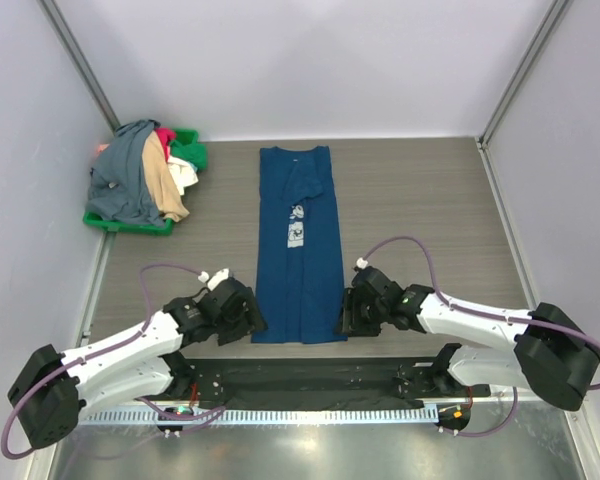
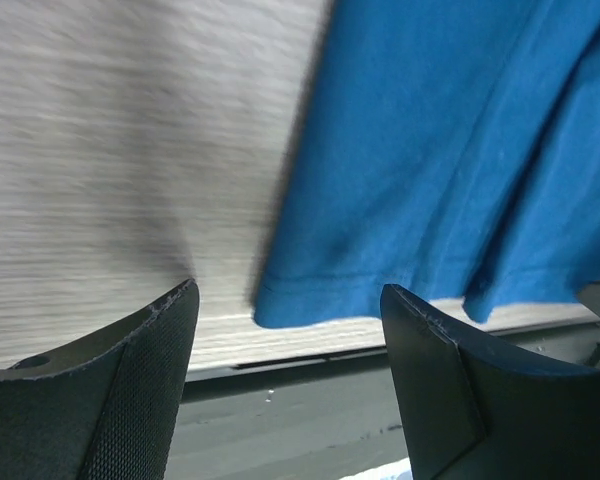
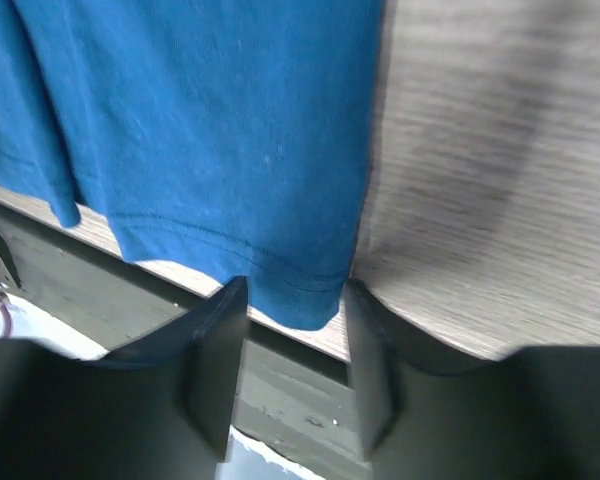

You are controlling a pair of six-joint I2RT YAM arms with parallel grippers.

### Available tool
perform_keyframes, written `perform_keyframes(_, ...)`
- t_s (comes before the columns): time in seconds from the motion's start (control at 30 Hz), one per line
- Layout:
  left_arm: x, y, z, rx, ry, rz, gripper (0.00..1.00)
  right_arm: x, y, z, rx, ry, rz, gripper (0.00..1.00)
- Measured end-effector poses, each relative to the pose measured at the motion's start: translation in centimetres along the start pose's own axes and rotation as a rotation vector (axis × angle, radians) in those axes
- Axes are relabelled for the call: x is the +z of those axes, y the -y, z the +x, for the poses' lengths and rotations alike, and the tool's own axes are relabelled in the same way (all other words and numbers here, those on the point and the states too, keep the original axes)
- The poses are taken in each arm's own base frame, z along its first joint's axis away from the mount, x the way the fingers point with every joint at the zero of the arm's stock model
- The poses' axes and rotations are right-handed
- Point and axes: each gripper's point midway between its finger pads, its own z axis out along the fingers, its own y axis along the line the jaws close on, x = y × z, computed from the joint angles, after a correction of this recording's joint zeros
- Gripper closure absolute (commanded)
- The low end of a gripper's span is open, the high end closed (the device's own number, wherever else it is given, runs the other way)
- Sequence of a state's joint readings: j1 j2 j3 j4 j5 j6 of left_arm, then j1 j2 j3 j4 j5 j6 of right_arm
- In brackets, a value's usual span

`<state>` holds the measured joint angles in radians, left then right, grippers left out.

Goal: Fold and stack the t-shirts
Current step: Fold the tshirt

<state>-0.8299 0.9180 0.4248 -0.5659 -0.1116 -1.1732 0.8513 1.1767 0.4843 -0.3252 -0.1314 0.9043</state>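
Note:
A navy blue t-shirt [image 1: 298,245] with a white print lies in the middle of the table, folded lengthwise into a long strip with its hem toward me. My left gripper [image 1: 248,318] is open just left of the hem's left corner; in the left wrist view [image 2: 290,290] the corner of the shirt [image 2: 450,150] lies just beyond the gap, untouched. My right gripper [image 1: 348,318] is open at the hem's right corner; in the right wrist view [image 3: 293,290] the corner of the shirt [image 3: 210,120] lies between the fingers, not pinched. Other t-shirts, slate-grey [image 1: 125,175], tan [image 1: 160,180] and white [image 1: 183,178], lie heaped at the back left.
The heap sits in a green plastic tray [image 1: 130,225] against the left wall. A dark mounting strip [image 1: 300,380] runs along the table's near edge just on the near side of both grippers. Pale walls close the left, back and right sides.

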Motion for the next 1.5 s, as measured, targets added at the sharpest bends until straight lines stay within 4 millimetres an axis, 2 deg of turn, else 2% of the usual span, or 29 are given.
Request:
perform_keyframes(0.03, 0.0, 0.2, 0.4, 0.003, -0.006, 0.008, 0.26, 0.1, 0.0, 0.3, 0.003, -0.001, -0.003, 0.62)
perform_keyframes(0.13, 0.1, 0.9, 1.2, -0.003, -0.016, 0.040, 0.27, 0.4, 0.3, 0.9, 0.016, -0.007, 0.001, 0.73)
perform_keyframes(0.37, 0.3, 2.1, 2.4, -0.036, -0.025, 0.102, 0.34, 0.7, 0.5, 0.8, 0.028, 0.008, -0.003, 0.79)
perform_keyframes(0.57, 0.5, 2.3, 3.0, -0.065, -0.028, 0.114, 0.47, 0.7, 0.5, 0.7, 0.028, 0.011, -0.006, 0.85)
perform_keyframes(0.73, 0.7, 2.0, 3.0, -0.085, -0.019, 0.106, 0.65, 0.7, 0.5, 0.8, 0.030, 0.014, -0.010, 0.91)
perform_keyframes(0.77, 0.8, 1.8, 3.0, -0.089, -0.016, 0.100, 0.74, 0.7, 0.6, 0.8, 0.030, 0.016, -0.010, 0.94)
perform_keyframes(0.83, 0.9, 1.5, 3.0, -0.095, -0.009, 0.092, 0.82, 0.7, 0.7, 0.8, 0.032, 0.020, -0.014, 0.99)
perform_keyframes(0.87, 1.0, 1.3, 3.0, -0.097, -0.008, 0.085, 0.92, 0.6, 0.7, 0.9, 0.034, 0.022, -0.014, 0.99)
perform_keyframes(0.93, 1.1, 1.1, 2.9, -0.095, -0.001, 0.078, 1.00, 0.6, 0.8, 0.9, 0.036, 0.026, -0.016, 0.99)
perform_keyframes(1.1, 1.1, 1.3, 3.0, -0.081, 0.001, 0.074, 1.00, 0.5, 1.0, 0.9, 0.039, 0.029, -0.010, 0.99)
perform_keyframes(1.3, 0.0, 2.2, 4.7, 0.006, -0.008, 0.077, 1.00, -0.5, 1.6, 1.8, 0.021, 0.033, 0.027, 0.99)
perform_keyframes(1.4, -1.7, 4.0, 4.0, 0.033, 0.011, 0.077, 1.00, -1.8, 1.5, 1.4, 0.012, 0.059, 0.050, 0.99)
perform_keyframes(1.5, -4.2, 7.2, 1.9, 0.040, 0.071, 0.117, 1.00, -3.6, -0.1, -0.5, -0.002, 0.114, 0.048, 0.99)
